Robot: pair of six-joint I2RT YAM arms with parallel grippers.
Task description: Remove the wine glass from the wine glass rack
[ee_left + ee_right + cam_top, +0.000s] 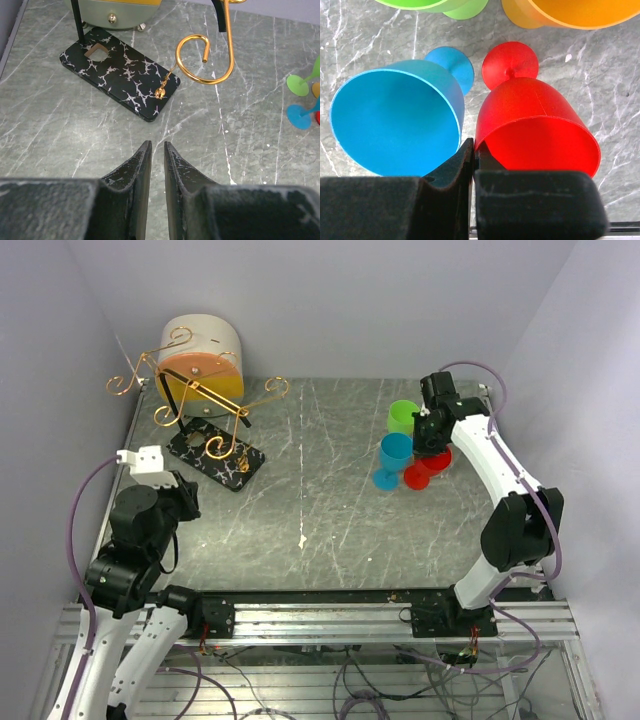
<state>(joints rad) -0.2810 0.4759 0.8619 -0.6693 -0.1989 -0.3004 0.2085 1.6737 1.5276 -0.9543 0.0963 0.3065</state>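
Observation:
The wine glass rack [200, 390] is a gold wire stand on a black speckled base [215, 458] at the back left. No glass hangs on its rails. Its base [120, 75] and one gold scroll [207, 60] show in the left wrist view. My left gripper [183, 497] [157, 145] is empty, with its jaws almost together, high over the table just in front of the base. My right gripper [430, 435] [475, 147] is shut on the rim of a red wine glass [425, 472] [535, 125] that stands on the table at the back right.
A blue glass [393, 455] [395, 125] stands touching the red one on its left. A green glass [403, 415] [445, 6] and an orange glass [570, 12] stand behind them. A cream drum with an orange face [205, 355] sits behind the rack. Walls close in on both sides.

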